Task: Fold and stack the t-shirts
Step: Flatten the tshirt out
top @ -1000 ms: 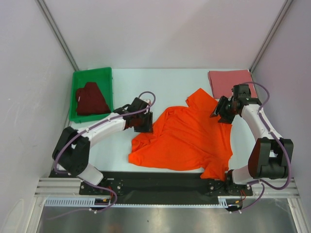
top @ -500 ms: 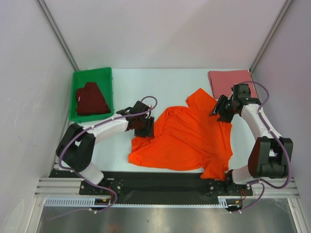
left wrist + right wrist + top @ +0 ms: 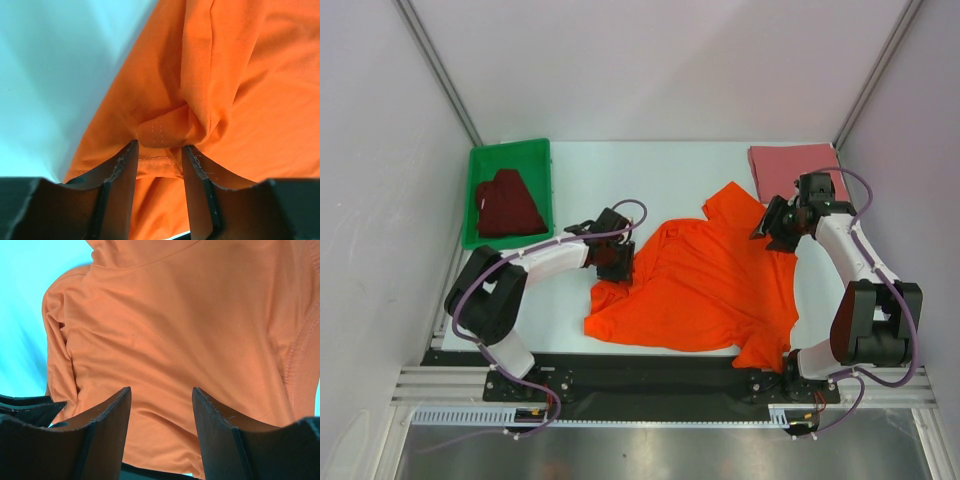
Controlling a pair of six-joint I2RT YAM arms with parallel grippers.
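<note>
Table [image 3: 650, 170] white, walls [image 3: 670, 60] pale; left fingers [image 3: 117, 182] straddle orange t-shirt [image 3: 710, 285] fold, grip unconfirmed; right fingers [image 3: 107, 427] apart, empty, above it.

Counter [image 3: 650, 180]: pale white-blue top, matte, evenly lit, soft shadows only.
Back wall [image 3: 660, 70], left wall [image 3: 370, 200], right wall [image 3: 920, 200]: plain white panels.
Left strut [image 3: 438, 70], right strut [image 3: 880, 70]: grey metal, slanting up the rear corners.
Black strip [image 3: 650, 372]: along the near edge.
Aluminium rail [image 3: 650, 400]: ribbed, just below the strip.
Steel sheet [image 3: 650, 450]: brushed, lowest in view.
</note>
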